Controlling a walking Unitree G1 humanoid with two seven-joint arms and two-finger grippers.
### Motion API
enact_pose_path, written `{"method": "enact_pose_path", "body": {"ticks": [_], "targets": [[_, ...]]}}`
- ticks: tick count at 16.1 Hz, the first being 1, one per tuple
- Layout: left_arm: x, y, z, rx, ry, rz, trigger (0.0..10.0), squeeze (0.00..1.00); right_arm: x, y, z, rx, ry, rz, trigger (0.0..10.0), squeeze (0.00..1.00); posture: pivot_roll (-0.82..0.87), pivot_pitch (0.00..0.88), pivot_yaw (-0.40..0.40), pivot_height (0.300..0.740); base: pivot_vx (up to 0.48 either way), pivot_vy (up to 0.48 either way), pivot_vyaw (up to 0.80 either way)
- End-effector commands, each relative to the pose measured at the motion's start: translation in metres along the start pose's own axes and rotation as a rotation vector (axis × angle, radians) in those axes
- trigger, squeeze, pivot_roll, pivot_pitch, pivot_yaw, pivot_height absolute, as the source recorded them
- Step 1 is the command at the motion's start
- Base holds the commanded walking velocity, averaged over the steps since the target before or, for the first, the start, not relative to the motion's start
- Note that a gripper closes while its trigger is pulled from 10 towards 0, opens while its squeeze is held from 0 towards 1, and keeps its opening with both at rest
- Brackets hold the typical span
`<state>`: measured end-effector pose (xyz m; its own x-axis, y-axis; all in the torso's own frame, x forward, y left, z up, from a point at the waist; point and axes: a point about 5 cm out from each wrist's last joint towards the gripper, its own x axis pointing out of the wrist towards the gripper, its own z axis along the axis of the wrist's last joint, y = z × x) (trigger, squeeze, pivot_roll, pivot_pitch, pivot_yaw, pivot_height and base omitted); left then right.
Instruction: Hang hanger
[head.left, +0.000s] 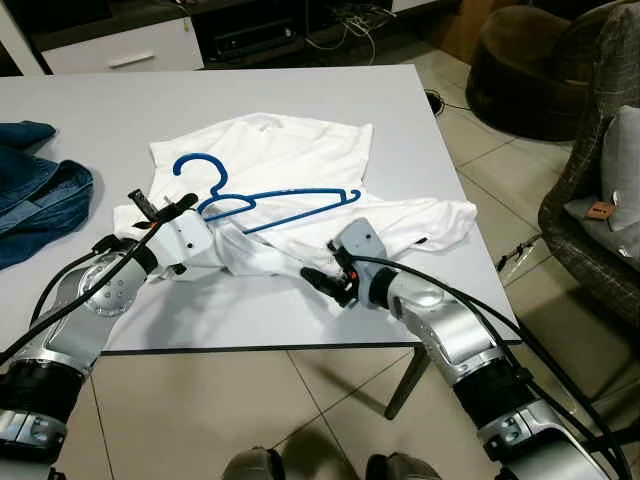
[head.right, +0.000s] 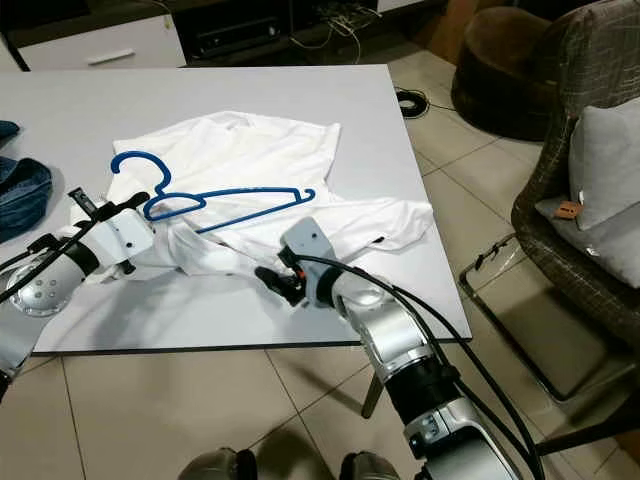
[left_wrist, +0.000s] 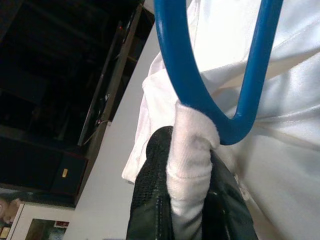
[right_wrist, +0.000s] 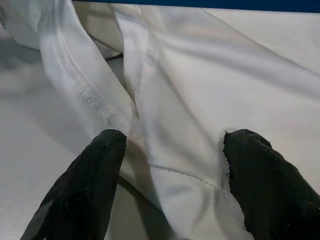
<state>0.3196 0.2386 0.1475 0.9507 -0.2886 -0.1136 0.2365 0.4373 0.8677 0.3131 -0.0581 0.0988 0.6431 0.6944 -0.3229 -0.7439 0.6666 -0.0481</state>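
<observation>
At the desk's (head.left: 300, 320) left edge lies a heap of blue denim (head.left: 35, 190), well apart from the work. Next comes the left claw (left_wrist: 187, 195), clamped on a bunched fold of the white T-shirt (head.left: 290, 150); in its wrist view the pinched cloth presses right against the blue plastic hanger (head.left: 262, 200), at the bend where its arm turns. The hanger's left end is tucked inside the shirt and the rest lies on top, hook toward the far left, its long bar running right across the cloth. Further right, the right claw (right_wrist: 172, 165) is spread open with both tips resting on the shirt's hem, nothing yet caught between them. A dark armchair (head.left: 600, 190) stands beside the desk on the right.

The risk, as I judge it, is that the left claw holds the hanger's arm only through the cloth, so a lift could drag the shirt and let the hanger slide out. The right claw, closing here, might pinch one layer only and bunch the fabric instead of opening it.
</observation>
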Motion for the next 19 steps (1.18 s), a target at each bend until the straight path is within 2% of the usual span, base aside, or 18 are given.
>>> {"method": "enact_pose_path", "body": {"ticks": [1,2,4,6,8,10,12,16,19], "targets": [[-0.001,0.0,0.001,0.014,-0.001,-0.001,10.0,0.0,0.001,-0.001,0.004,-0.005,-0.016,-0.006,6.0,0.0,-0.05,0.078,0.065,0.74,0.0,0.0,0.0],[-0.001,0.001,0.001,0.015,-0.002,0.0,10.0,0.0,0.001,-0.003,0.003,0.006,-0.009,-0.013,0.0,0.0,-0.05,0.078,0.066,0.74,0.0,0.0,0.0],[-0.001,0.001,0.001,0.017,-0.004,0.001,10.0,0.0,0.001,-0.007,0.001,0.025,0.013,-0.04,0.0,0.0,-0.05,0.078,0.066,0.74,0.0,0.0,0.0],[-0.001,0.002,0.002,0.017,-0.005,0.004,10.0,0.0,-0.001,-0.022,-0.009,0.041,0.065,-0.136,0.0,0.0,-0.05,0.078,0.066,0.74,0.0,0.0,0.0],[-0.001,0.002,0.002,0.016,-0.006,0.005,10.0,0.0,-0.004,-0.027,-0.01,0.037,0.063,-0.154,0.0,0.0,-0.05,0.078,0.064,0.74,0.0,0.0,0.0],[-0.001,0.002,0.002,0.015,-0.006,0.006,10.0,0.0,-0.006,-0.028,-0.008,0.032,0.042,-0.157,0.0,0.0,-0.05,0.078,0.064,0.74,0.0,0.0,0.0],[-0.001,0.002,0.002,0.015,-0.007,0.009,10.0,0.0,-0.009,-0.036,-0.003,0.083,0.005,-0.199,0.0,0.0,-0.05,0.078,0.064,0.74,0.0,0.0,0.0],[-0.004,0.012,0.0,0.004,-0.017,0.054,10.0,0.0,-0.027,-0.065,0.005,0.158,-0.054,-0.316,0.0,0.0,-0.05,0.079,0.063,0.74,0.0,0.0,0.0],[-0.006,0.023,0.007,-0.011,-0.098,0.088,10.0,0.0,-0.035,-0.082,0.012,0.194,-0.095,-0.4,0.0,0.0,-0.05,0.076,0.064,0.74,0.0,0.0,0.0]]}}
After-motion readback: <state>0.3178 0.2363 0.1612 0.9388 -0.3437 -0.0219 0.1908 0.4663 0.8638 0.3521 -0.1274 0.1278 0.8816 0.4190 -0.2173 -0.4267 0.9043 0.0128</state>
